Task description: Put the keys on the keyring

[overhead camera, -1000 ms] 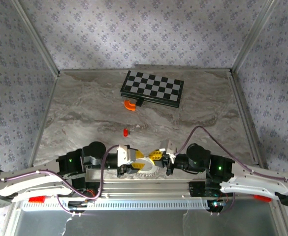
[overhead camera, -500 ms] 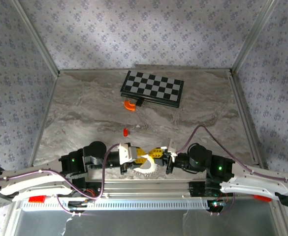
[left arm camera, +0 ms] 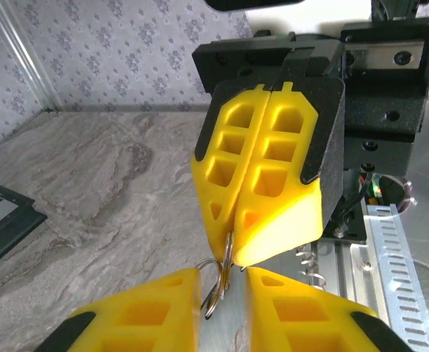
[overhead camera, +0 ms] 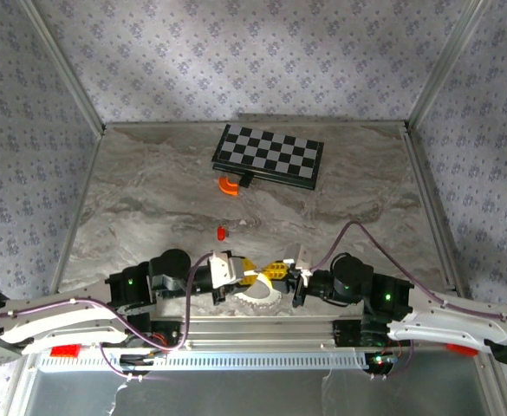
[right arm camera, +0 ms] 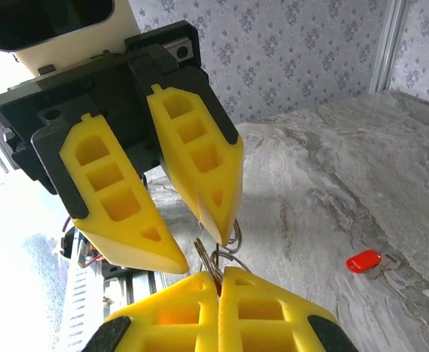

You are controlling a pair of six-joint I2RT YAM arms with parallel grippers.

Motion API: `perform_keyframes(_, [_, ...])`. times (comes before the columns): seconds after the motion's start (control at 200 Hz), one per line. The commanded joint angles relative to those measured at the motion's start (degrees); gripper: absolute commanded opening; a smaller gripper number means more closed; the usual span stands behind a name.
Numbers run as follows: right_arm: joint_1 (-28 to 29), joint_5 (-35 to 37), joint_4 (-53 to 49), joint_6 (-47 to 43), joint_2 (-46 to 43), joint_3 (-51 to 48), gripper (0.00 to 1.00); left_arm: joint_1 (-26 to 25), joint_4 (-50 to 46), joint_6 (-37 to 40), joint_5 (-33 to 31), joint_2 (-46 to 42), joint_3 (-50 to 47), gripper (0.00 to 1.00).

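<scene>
My right gripper (right arm camera: pixel 220 282) is shut on the thin silver keyring (right arm camera: pixel 232 246), with the wire loops pinched between its yellow fingertips. My left gripper (left arm camera: pixel 223 308) faces it tip to tip. Its jaws stand a little apart around the keyring (left arm camera: pixel 215 284), which lies against one finger (left arm camera: pixel 137 315). In the top view both grippers (overhead camera: pixel 243 276) (overhead camera: pixel 276 271) meet near the table's front edge, just above the silver fan of wire loops. The small red-headed key (overhead camera: pixel 222 232) (right arm camera: pixel 364 261) lies alone on the marble, farther back.
A black-and-white chessboard (overhead camera: pixel 269 156) lies at the back of the table, with an orange curved piece (overhead camera: pixel 228 185) beside its near corner. A metal rail (overhead camera: pixel 262 329) runs along the front edge behind the grippers. Patterned walls close in the sides.
The left gripper's jaws have narrowed around the keyring and it has edged slightly toward the back of the table. The right gripper has stayed shut on the ring.
</scene>
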Motion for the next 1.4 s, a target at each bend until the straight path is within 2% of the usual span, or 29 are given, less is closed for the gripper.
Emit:
perform_keyframes(0.0, [0.28,-0.08,3.33,0.26,-1.08,0.20,0.00,-0.21,-0.06,0.98,-0.09,0.55,1.75,0.19])
perform_keyframes(0.16, [0.29,0.27,2.75,0.24,-1.00,0.20,0.00,-0.20,-0.10,0.96,0.36,0.22,1.93,0.11])
perform_keyframes(0.39, [0.36,0.57,2.59,0.32,-0.67,0.19,0.00,-0.21,-0.47,1.05,1.49,0.40,2.14,0.07])
perform_keyframes(0.475, [0.42,0.93,1.87,0.41,0.00,0.68,0.00,-0.20,-0.54,1.18,2.04,0.93,2.49,0.00])
perform_keyframes(0.71, [1.40,2.60,-3.73,-0.01,2.16,3.57,0.00,-0.19,-3.40,1.80,1.98,0.98,3.78,0.00])
perform_keyframes(1.134, [5.19,0.88,-17.08,-1.28,2.17,8.82,0.34,-0.21,-16.35,4.02,2.79,2.75,9.12,0.00])
perform_keyframes(1.399, [5.65,1.94,-19.00,-1.85,2.68,9.65,0.36,-0.06,-23.58,4.97,4.19,3.97,12.77,0.00])
